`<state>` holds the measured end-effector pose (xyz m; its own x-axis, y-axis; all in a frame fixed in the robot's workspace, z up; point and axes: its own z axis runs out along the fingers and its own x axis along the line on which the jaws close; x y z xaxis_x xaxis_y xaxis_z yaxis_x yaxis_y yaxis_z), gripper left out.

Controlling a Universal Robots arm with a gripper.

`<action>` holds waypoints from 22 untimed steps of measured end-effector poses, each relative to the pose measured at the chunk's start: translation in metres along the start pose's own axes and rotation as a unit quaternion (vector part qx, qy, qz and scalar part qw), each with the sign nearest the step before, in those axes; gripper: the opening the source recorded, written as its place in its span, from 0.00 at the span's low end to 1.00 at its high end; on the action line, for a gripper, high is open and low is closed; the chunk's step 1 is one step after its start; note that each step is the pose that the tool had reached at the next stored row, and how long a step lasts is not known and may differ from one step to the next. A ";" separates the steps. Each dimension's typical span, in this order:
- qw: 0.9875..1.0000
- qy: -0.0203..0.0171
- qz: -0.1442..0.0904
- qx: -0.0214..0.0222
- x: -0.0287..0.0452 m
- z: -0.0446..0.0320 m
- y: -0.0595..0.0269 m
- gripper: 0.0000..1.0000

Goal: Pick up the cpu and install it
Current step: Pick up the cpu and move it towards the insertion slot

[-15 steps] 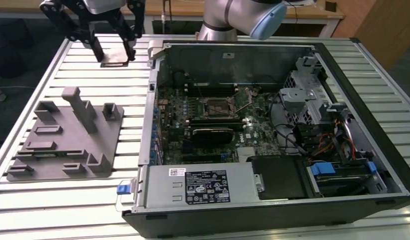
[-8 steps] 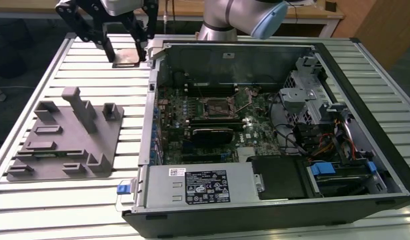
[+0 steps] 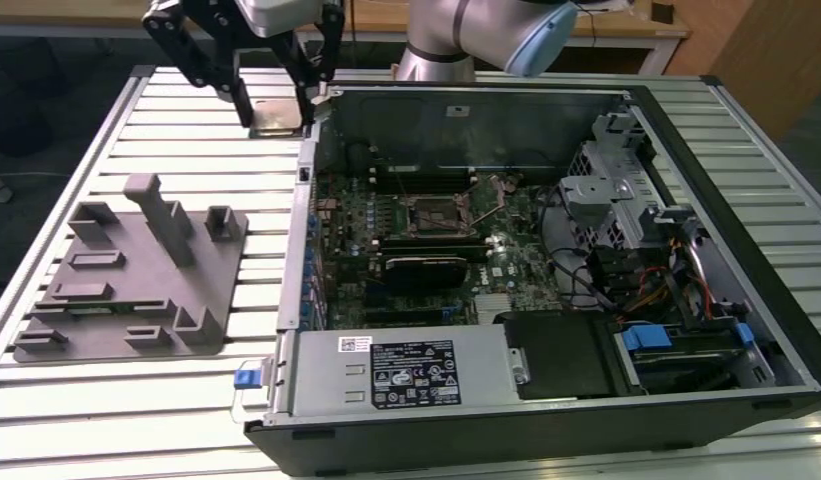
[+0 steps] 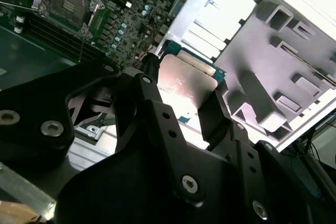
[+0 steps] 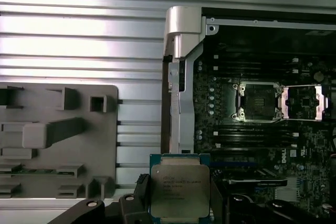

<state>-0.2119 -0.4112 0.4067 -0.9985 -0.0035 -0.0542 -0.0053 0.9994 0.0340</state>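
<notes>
First wrist view, hand (image 5: 179,205) gripping cpu (image 5: 179,190), fingers (image 5: 140,188) mostly cut off

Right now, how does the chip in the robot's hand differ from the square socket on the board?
The cpu is gripped by the hand outside the case; the socket sits on the board inside it. The cpu's top is shiny silver; the socket's centre is dark, metal-framed. Both are square.

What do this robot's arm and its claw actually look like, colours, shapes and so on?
The arm is a smooth silver-grey tube with a rounded pale blue cap on its joint. The claw is matte black, with two fingers built from flat hinged bars, hanging from a pale block. In the second wrist view, the black bars carry shiny silver screws.
</notes>
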 end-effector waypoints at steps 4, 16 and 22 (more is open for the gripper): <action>1.000 0.000 0.000 0.000 -0.0098 0.0023 0.0002 0.55; 1.000 0.000 0.000 0.000 -0.0341 0.0083 0.0009 0.55; 1.000 0.000 0.000 0.000 -0.0449 0.0109 0.0012 0.55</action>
<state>-0.1664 -0.4094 0.3983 -0.9985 -0.0035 -0.0541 -0.0054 0.9994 0.0340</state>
